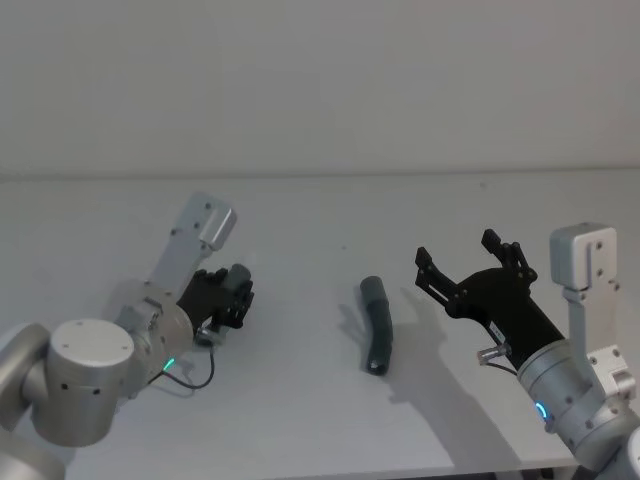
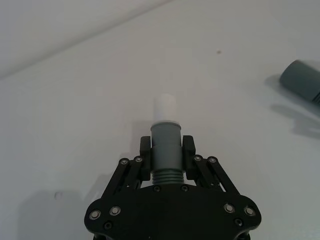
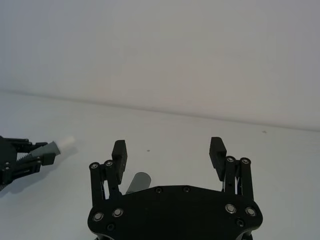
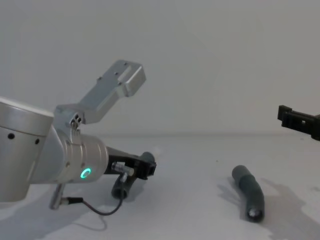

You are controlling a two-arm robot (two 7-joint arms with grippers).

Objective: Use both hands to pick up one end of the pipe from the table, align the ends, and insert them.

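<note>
My left gripper [image 1: 232, 290] is shut on one grey pipe piece [image 2: 165, 145], low over the left of the white table [image 1: 300, 430]. The piece's white tip [image 2: 164, 107] sticks out past the fingers [image 2: 145, 150]. The other pipe piece [image 1: 378, 325], dark grey and slightly bent, lies loose on the table near the middle; its wide open cuff [image 4: 254, 214] faces me. My right gripper [image 1: 458, 252] hovers open just right of that piece and holds nothing. In the right wrist view the lying piece [image 3: 139, 181] peeks out behind the open gripper [image 3: 168, 149].
The table's far edge [image 1: 400, 176] meets a plain pale wall. A thin black cable [image 4: 95, 210] loops under my left wrist. The left gripper [image 3: 20, 157] with the white tip [image 3: 65, 141] shows far off in the right wrist view.
</note>
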